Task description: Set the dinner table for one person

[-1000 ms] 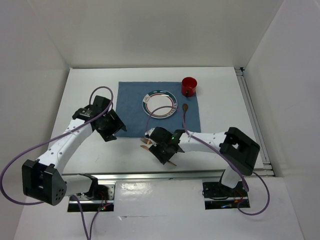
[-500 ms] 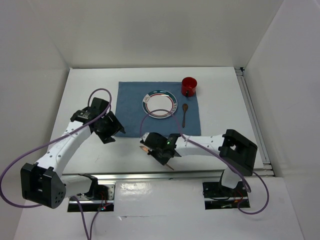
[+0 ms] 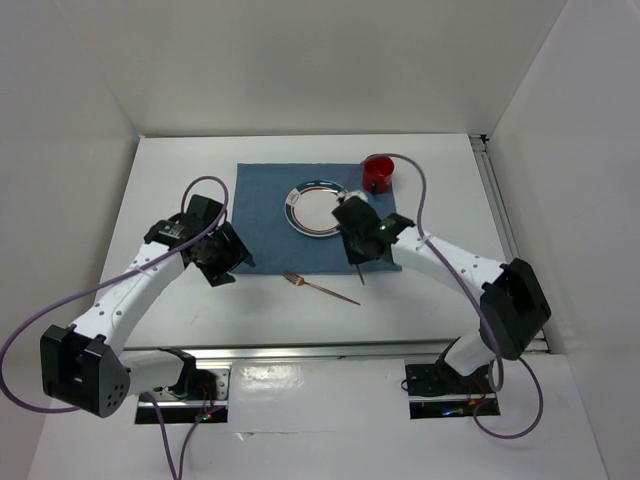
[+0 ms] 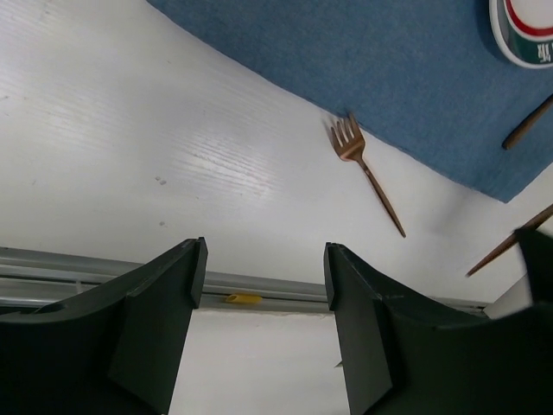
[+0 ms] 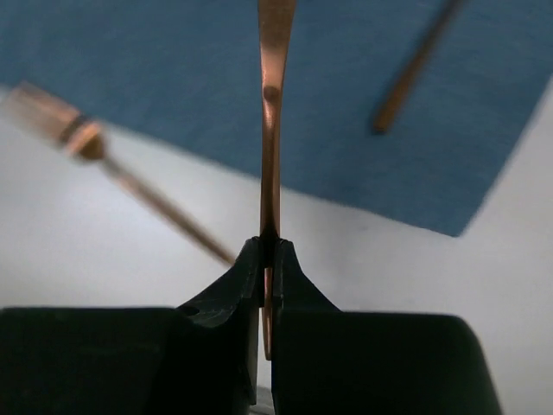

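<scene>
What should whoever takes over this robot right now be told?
Left gripper: open and empty, above the bare dinner table, left of the fork.
Right gripper: shut on a thin copper utensil, by the near edge of the blue placemat. I cannot tell which kind it is.
Done: plate on the placemat, red cup at its far right corner, another utensil handle lying on the mat.
Left: probably set down the held utensil, then bring the fork, which lies on the table just off the mat, beside the plate.
</scene>
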### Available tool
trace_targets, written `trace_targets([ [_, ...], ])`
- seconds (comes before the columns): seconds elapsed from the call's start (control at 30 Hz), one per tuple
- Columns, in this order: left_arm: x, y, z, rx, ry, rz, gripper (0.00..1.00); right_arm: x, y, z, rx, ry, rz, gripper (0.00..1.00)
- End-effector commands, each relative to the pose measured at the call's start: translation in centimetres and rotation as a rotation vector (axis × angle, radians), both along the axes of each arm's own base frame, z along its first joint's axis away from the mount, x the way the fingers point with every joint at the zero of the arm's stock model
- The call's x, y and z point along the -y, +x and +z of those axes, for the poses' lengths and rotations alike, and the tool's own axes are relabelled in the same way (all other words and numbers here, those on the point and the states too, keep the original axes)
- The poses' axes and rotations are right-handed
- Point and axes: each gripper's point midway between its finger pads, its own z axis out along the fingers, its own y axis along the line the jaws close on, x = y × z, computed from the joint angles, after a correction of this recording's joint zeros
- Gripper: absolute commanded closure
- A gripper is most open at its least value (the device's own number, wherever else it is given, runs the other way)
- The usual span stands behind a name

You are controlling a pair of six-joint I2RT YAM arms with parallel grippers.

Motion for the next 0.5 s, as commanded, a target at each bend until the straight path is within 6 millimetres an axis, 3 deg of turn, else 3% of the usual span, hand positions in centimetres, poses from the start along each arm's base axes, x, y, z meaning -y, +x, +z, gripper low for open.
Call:
trace_targets([
  [0.0, 1.2, 0.5, 1.3, 0.043, -0.022, -0.013, 0.27, 4.2, 3.7, 0.1, -0.019, 0.031, -0.292, 1.00],
  [0.17, 1.6, 0.3, 1.0, 0.035, -0.011, -0.029, 0.27, 6.1, 7.3, -1.4, -0.065, 0.154, -0.445, 1.00],
  [0.4, 1.8, 0.2, 1.0, 0.035, -0.011, -0.038, 0.27, 9.1, 12.1, -4.1, -0.039, 0.065, -0.496, 1.00],
  [0.47, 1.8, 0.2, 0.8, 0.026, -0.008, -0.038, 0.27, 9.6, 13.6, -3.9, -0.021, 0.065, -0.501, 1.00],
])
